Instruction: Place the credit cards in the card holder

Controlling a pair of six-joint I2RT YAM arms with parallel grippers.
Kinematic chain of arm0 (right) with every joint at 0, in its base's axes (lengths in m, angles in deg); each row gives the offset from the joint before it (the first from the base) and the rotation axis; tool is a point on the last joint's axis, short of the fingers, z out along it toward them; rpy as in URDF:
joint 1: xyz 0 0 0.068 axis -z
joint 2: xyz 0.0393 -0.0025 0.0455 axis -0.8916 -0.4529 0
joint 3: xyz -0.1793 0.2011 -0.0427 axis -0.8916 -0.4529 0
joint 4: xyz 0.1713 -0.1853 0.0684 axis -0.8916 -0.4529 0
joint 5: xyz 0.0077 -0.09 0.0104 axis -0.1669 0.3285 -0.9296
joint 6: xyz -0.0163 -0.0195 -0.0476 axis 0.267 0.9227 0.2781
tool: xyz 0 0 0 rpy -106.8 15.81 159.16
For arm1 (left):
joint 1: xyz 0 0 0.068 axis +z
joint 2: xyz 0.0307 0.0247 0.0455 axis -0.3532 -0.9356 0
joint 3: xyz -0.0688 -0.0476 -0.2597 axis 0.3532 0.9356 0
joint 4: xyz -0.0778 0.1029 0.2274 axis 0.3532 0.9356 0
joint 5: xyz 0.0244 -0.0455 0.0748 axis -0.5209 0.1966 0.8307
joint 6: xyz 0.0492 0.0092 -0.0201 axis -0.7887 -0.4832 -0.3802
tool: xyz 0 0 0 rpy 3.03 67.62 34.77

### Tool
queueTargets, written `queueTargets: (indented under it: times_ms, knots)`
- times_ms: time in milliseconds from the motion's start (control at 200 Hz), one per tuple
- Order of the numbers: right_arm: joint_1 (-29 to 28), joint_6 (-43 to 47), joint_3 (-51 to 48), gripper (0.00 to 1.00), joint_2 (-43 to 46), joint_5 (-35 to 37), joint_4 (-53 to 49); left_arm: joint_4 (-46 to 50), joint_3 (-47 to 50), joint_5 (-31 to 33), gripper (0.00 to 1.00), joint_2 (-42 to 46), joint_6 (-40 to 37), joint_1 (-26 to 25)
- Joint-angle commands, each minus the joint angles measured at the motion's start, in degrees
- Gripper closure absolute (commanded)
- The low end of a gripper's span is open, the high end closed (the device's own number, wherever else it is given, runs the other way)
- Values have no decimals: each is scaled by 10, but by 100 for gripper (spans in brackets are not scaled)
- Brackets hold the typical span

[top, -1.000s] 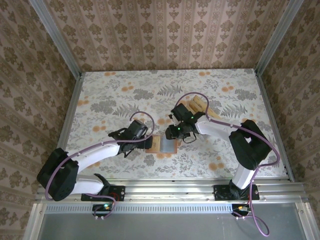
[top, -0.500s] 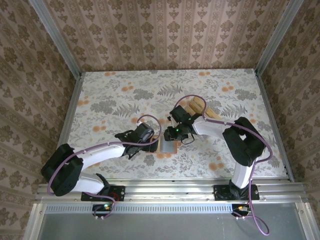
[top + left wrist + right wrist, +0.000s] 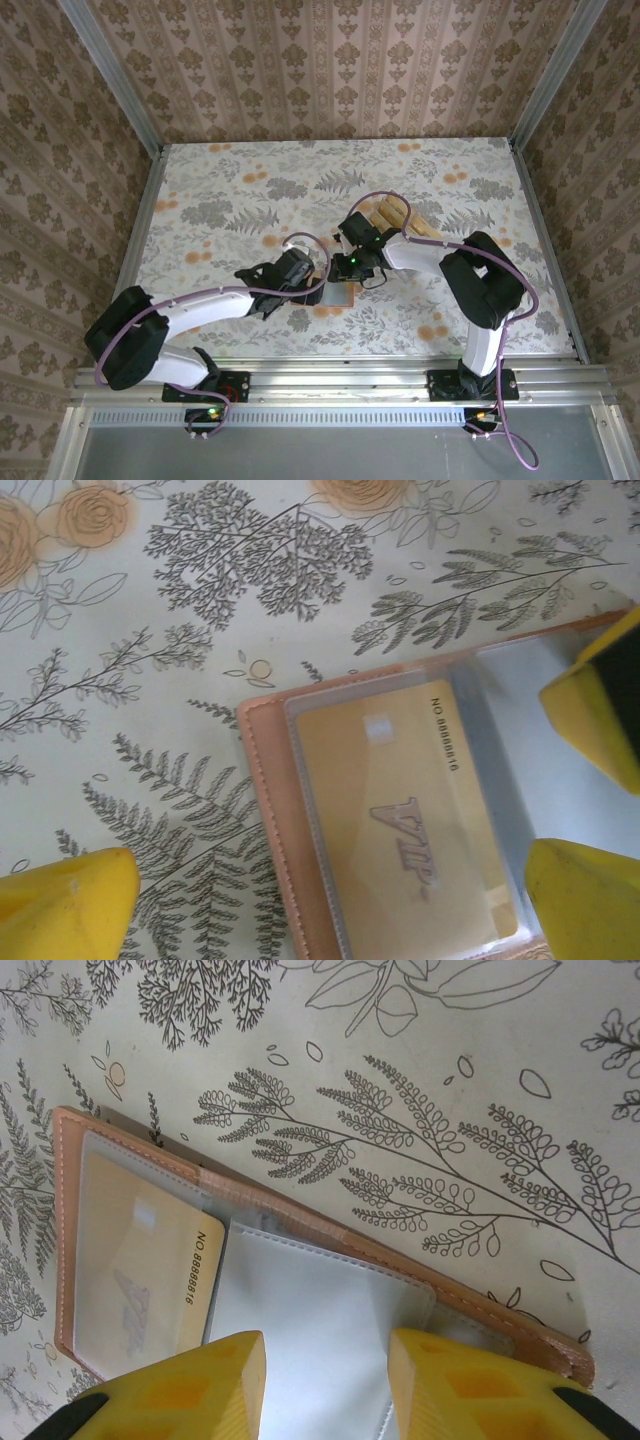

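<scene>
Top view: left claw (image 3: pixel 318 288) and right claw (image 3: pixel 346 278) both meet at the open card holder (image 3: pixel 338 296), with the loose credit cards (image 3: pixel 400 214) off beyond the right one. Left wrist: jaws wide open, empty, gold VIP card (image 3: pixel 400 820) sleeved just ahead. Right wrist: jaws half-open straddling the next clear sleeve (image 3: pixel 310 1310), nothing visibly pinched, so I'd pin the holder flat with left before feeding another card.

Card holder (image 3: pixel 400 1272) lying open on floral table (image 3: pixel 450 1060). Gold credit card (image 3: pixel 140 1260) sits in clear pocket at holder's left end. Right gripper (image 3: pixel 325 1365) low over pale sleeve (image 3: pixel 310 1295), yellow fingers (image 3: pixel 200 1385) apart, straddling it.
</scene>
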Motion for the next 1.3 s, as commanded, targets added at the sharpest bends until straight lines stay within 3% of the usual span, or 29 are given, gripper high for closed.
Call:
queueTargets:
  times_ms: [0, 360, 850, 1110, 1295]
  knots:
    - [-3, -10, -2, 61, -15, -9, 0, -27, 9, 10, 0, -6, -17, -12]
    - [-4, -12, -9, 61, -13, -7, 1, -84, 35, 11, 0, -28, -28, -40]
    - [-4, -13, -3, 61, -8, -9, -1, -65, 14, 37, 0, -84, -28, -49]
    - [8, -9, 6, 49, 44, -1, -21, -63, 20, 37, 0, -93, -15, -49]
    - [14, -17, -13, 48, 61, 2, -14, -65, 22, 36, 0, -91, -13, -51]
